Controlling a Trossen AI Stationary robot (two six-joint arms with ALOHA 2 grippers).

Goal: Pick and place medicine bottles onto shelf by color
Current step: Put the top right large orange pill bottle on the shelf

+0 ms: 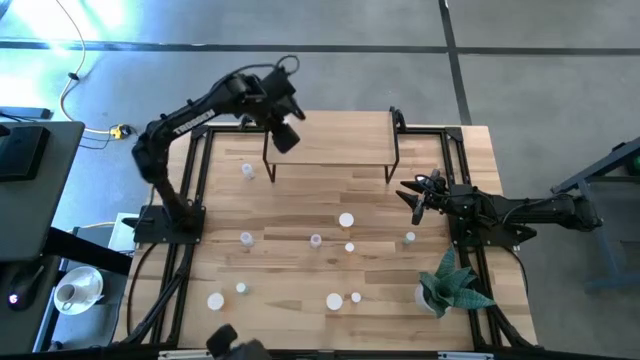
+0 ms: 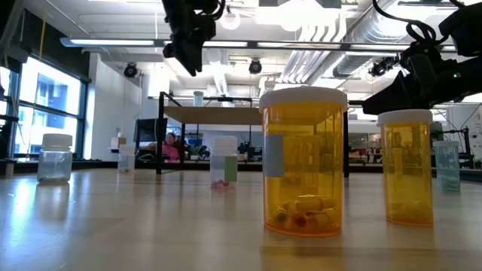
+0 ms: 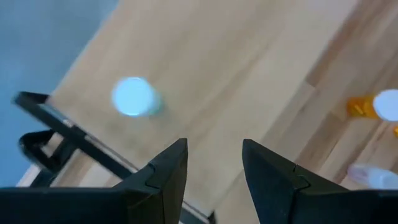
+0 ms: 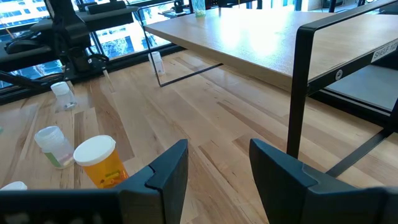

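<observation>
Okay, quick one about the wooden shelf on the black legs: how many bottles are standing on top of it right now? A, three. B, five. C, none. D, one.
D: the left wrist view shows a single white-capped bottle on the shelf near one corner, below the left claw, which holds nothing; the other bottles in view stand on the table.

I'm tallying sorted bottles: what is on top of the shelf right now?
One pale green bottle stands on the shelf near its far left end. In the high view the left gripper hangs over that spot and covers it. Nothing else shows there.
</observation>
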